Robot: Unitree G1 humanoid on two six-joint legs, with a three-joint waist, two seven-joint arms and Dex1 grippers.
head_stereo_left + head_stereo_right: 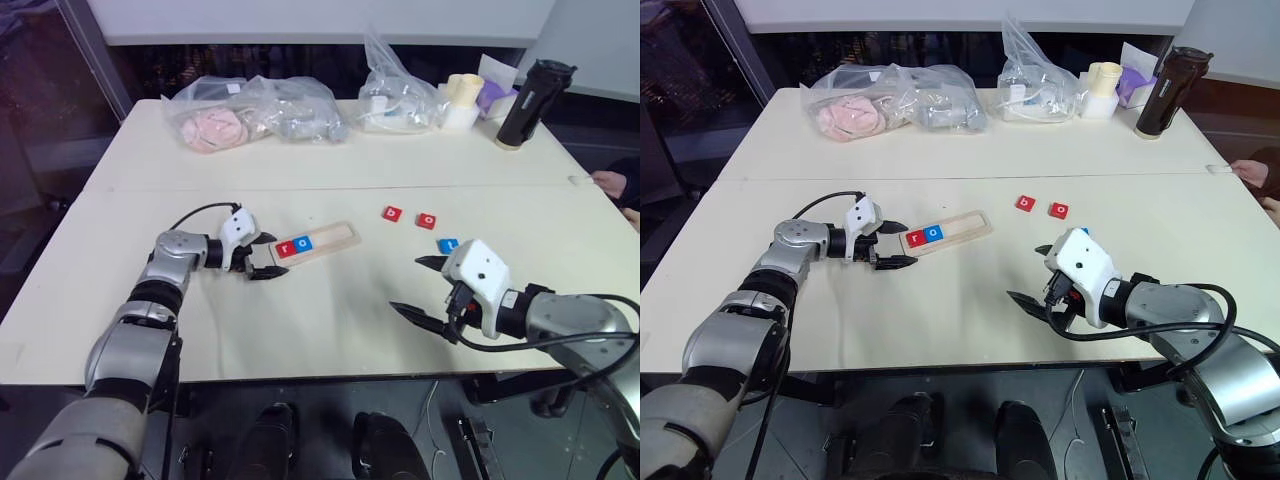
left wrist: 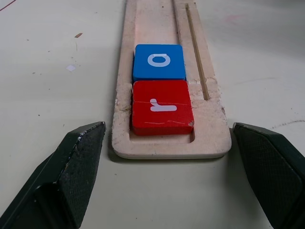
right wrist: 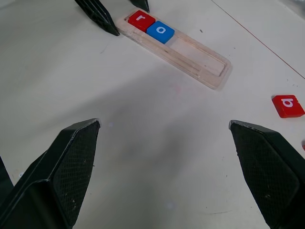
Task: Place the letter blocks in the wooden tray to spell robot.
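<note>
The wooden tray (image 1: 337,237) lies on the table left of centre, angled. A red r block (image 2: 162,107) and a blue o block (image 2: 158,62) sit side by side in its near-left end. My left gripper (image 1: 269,256) is open, its fingers straddling that end of the tray without touching it. Loose on the table to the right lie a red b block (image 1: 392,213), a red o block (image 1: 426,221) and a blue block (image 1: 448,245). My right gripper (image 1: 406,284) hangs open and empty just in front of the blue block.
Clear plastic bags (image 1: 255,112) of items, another bag (image 1: 400,95), a cream cup (image 1: 463,98) and a black bottle (image 1: 526,100) line the table's far side. A person's hand (image 1: 610,183) rests at the right edge. A seam crosses the tabletop behind the tray.
</note>
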